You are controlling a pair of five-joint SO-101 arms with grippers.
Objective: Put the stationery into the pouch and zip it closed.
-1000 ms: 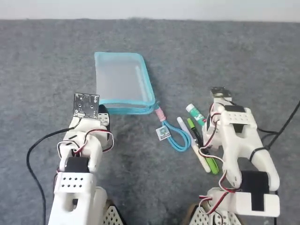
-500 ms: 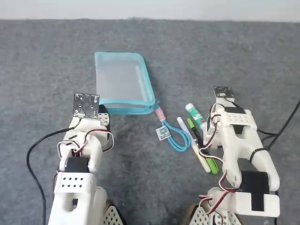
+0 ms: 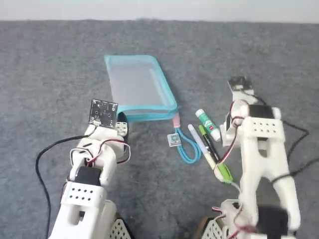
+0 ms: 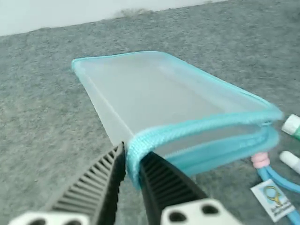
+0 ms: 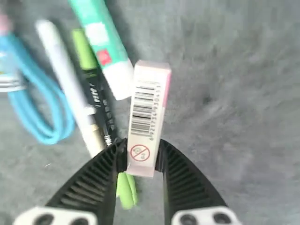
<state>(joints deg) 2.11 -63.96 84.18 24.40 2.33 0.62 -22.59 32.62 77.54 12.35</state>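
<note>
Item 1. Table (image 3: 50, 59): covered in grey, carpet-like fabric.

Item 2. Left gripper (image 4: 131, 154): clamped on the near teal zipper edge of the pouch (image 3: 137, 84), one jaw on each side of the trim.

Item 3. Pouch: frosted, see-through, with teal binding. It lies just ahead of the left arm, its near edge held up off the table. No writing can be made out on it.

Item 4. Pink zipper pull (image 3: 176, 120): at the pouch's near right corner. A blue cord loop (image 3: 188, 149) trails from it and carries a small square tag (image 3: 174, 140) with a printed picture too small to read.

Item 5. Stationery on the table, right of the loop, lying close together:
- a white pen (image 3: 202, 147)
- a green-and-black pen (image 3: 208, 142)
- a green-and-white glue stick (image 3: 208, 124) with a red mark on its label

Item 6. Right gripper (image 5: 139, 152): closed on a small white-and-pink box (image 5: 147, 117), which is held off the table near the glue stick. The box shows a barcode and a red circular symbol.
</note>
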